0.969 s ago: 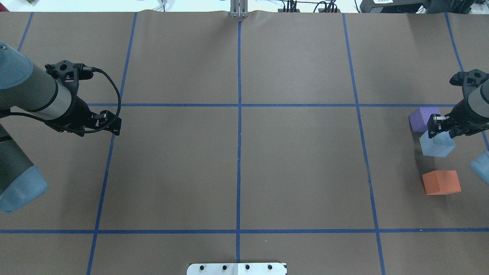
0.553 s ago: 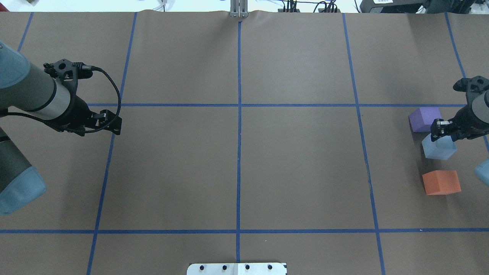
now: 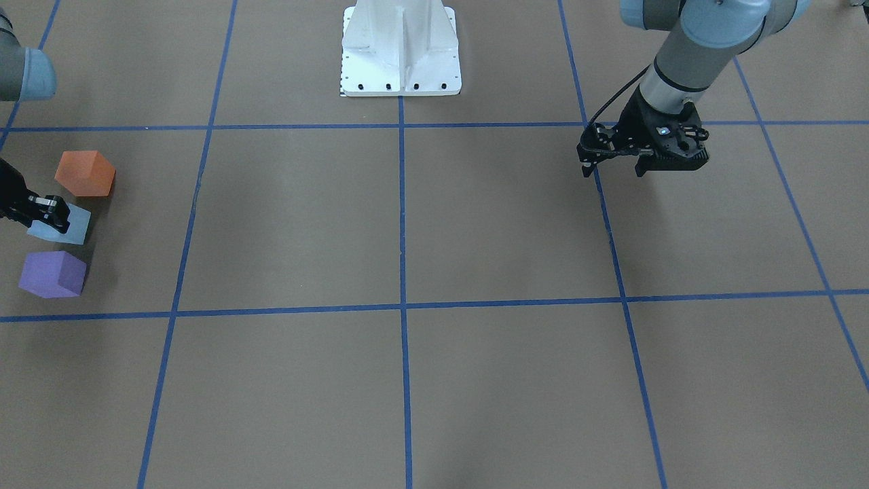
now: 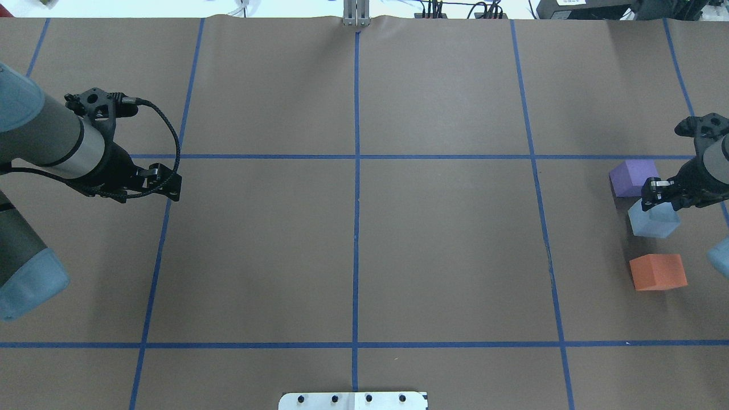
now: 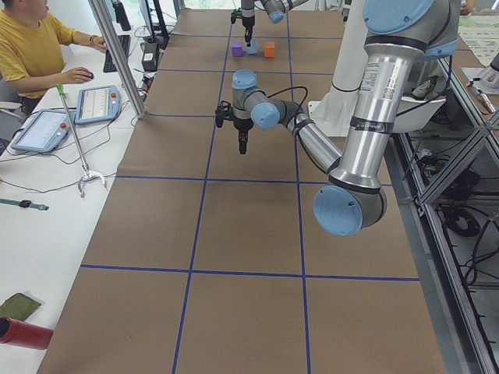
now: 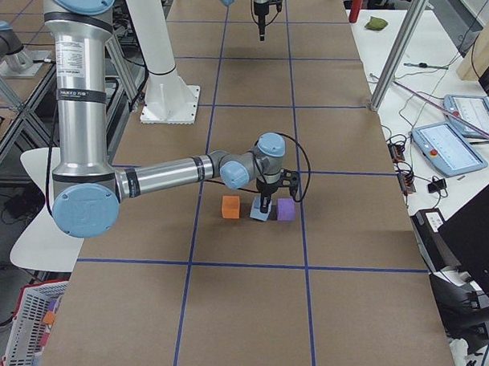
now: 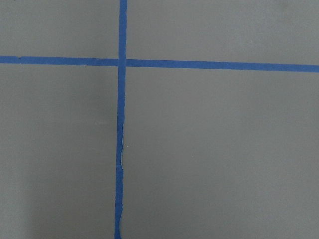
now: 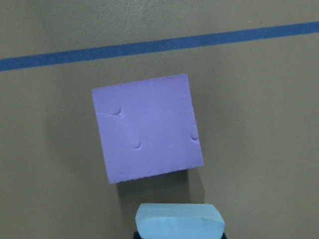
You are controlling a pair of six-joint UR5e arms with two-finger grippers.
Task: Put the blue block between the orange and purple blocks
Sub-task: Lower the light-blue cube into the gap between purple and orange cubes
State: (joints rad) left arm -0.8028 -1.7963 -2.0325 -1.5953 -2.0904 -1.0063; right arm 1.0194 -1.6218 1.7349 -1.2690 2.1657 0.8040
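Observation:
The light blue block point(image 4: 654, 222) sits between the purple block point(image 4: 631, 176) and the orange block point(image 4: 658, 272) at the table's right side. My right gripper point(image 4: 660, 195) stands over it, shut on its top. The blue block is at or just above the table surface. In the front view the same row reads orange block point(image 3: 85, 173), blue block point(image 3: 66, 229), purple block point(image 3: 52, 274), with the right gripper point(image 3: 44, 209) on the blue one. The right wrist view shows the purple block point(image 8: 147, 127) and the blue block's edge point(image 8: 179, 221). My left gripper point(image 4: 172, 191) hangs open and empty over the left side.
Blue tape lines point(image 4: 357, 171) divide the brown table cover into squares. The robot's white base plate point(image 3: 400, 51) is at the robot's side of the table. An operator point(image 5: 35, 47) sits with tablets beyond the far edge.
My right gripper has held the blue block almost in place, in the gap between purple and orange. It has barely moved since 0.6 s ago. The left arm is still.

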